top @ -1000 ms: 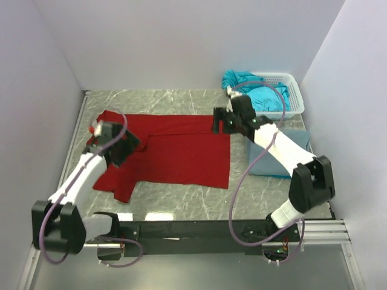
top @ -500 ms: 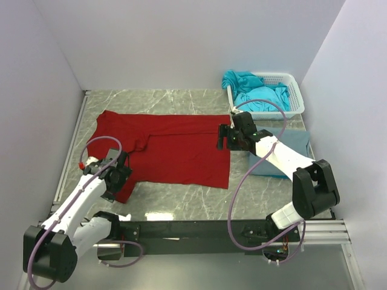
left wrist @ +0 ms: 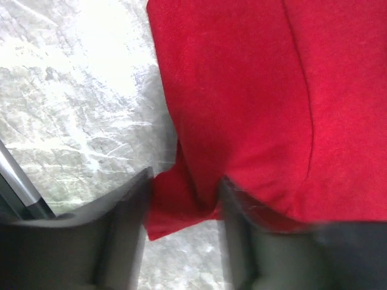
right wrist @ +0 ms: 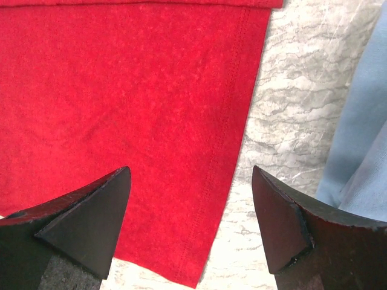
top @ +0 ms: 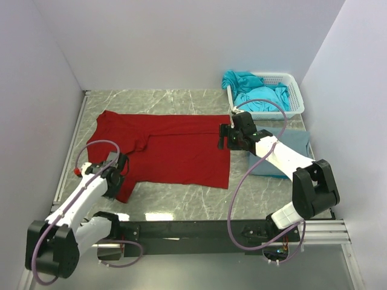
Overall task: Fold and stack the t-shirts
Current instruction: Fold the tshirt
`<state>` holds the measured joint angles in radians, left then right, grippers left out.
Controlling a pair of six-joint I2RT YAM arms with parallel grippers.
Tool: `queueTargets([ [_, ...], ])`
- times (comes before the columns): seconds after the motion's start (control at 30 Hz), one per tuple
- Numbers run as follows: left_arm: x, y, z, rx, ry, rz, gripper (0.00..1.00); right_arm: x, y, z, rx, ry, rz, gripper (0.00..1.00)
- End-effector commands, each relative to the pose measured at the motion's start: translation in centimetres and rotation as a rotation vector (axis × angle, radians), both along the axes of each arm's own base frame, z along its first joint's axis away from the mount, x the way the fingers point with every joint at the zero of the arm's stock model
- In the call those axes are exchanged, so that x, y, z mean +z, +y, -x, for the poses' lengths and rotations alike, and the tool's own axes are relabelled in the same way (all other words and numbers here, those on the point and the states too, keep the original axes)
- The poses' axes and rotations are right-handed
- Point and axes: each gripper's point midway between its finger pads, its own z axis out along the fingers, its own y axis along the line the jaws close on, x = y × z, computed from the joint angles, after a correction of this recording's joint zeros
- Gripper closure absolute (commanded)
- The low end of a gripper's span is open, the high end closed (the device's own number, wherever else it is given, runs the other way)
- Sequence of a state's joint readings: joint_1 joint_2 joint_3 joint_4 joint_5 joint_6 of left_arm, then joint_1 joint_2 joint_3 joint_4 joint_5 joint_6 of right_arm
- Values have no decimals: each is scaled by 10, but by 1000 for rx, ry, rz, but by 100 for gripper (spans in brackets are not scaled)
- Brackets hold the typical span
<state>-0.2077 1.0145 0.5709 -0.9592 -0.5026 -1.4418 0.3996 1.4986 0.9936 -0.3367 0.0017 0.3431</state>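
Left claw [left wrist: 184,208]: released, fingers [left wrist: 130,232] apart and straddling the loose corner of the near sleeve of the dark red t-shirt [top: 175,148]. Cloth lies between the jaws but does not look pinched in the wrist view. This claw sits at 8 o'clock of the garment, low over the tabletop [top: 181,202]. Right claw [right wrist: 190,226]: released wide and hovering over the hem at the shirt's 3 o'clock edge. One finger is above red cloth, the other above bare marble, so the hem seam runs between them. The shirt lies spread flat, neck end toward 9 o'clock, hem toward 3 o'clock. Judgement: the claws are posted at opposite ends to take hold for a first fold, and neither grasp is made yet. The grey-blue t-shirt [top: 293,148] lies folded at 3 o'clock of the right claw, probably the base of the stack. The turquoise t-shirts [top: 257,95] are heaped in the white basket [top: 295,84] at 1 o'clock. Risk: the sleeve corner is small and could slip out on closing.
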Motion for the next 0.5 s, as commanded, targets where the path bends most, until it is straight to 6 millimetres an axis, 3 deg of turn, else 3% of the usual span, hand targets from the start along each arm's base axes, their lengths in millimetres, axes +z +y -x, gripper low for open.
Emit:
queueTargets([
  [0.0,8,5,-3,41,-77,-9,53,19,-2,-10,-17,-61,-3,13],
  [0.03,9,5,-5,43,-88,-5,79,17,-2,-10,-17,-54,-1,13],
  [0.07,9,6,-4,49,-90,-8,88,17,-3,-9,-20,-51,0,13],
  [0.3,6,4,-3,19,-9,-19,99,7,-7,6,-20,-7,6,13],
  [0.47,8,2,-7,-11,10,-20,99,-9,-1,44,87,38,61,13],
])
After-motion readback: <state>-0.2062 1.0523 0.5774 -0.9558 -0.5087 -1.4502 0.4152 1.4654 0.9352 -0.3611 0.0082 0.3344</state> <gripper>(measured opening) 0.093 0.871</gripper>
